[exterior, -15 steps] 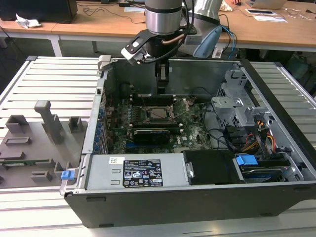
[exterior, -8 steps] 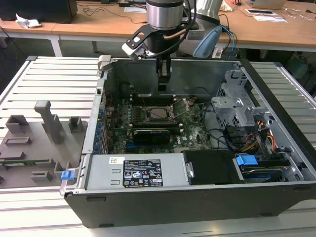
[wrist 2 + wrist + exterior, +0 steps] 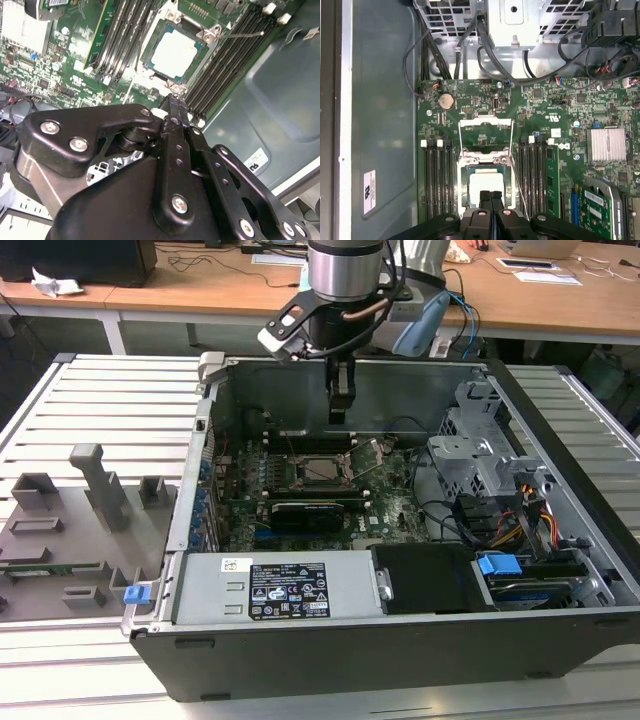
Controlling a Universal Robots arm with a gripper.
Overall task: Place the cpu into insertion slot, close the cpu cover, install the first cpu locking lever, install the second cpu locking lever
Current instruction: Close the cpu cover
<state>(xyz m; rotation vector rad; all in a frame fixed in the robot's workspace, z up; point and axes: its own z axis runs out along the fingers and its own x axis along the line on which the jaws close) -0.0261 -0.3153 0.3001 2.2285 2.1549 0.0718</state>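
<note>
Tool (image 3: 340, 408) hangs inside the open computer case (image 3: 300, 655), upper centre of the exterior view, just above the motherboard (image 3: 395, 512). In both wrist views its fingers (image 3: 485, 196) are pinched narrow with nothing between them.

The cpu (image 3: 485, 181) is already seated in the insertion slot (image 3: 462, 176), silver top up. Tool tips sit over the chip's near edge; I can't tell if they touch it. The cpu cover (image 3: 485, 121) stands open, hinged on the far side of the socket from the tool. Both locking levers are loose: one thin rod (image 3: 516, 175) runs beside the socket, the other (image 3: 460, 142) along the cover.

My read: cover closing is the step in hand. To do it well:
- contact the cover's frame, not the chip
- push slowly through the hinge arc
- keep the rods clear of the frame

Contents:
- case holds the board, power supply (image 3: 285, 590) at lower centre, and drive cage (image 3: 480, 455) with cables at the exterior view's right
- grey fixture tray (image 3: 60, 530) on the table (image 3: 110, 400), at the exterior view's left; a blue clip (image 3: 136, 593) is on the case's near left corner
</note>
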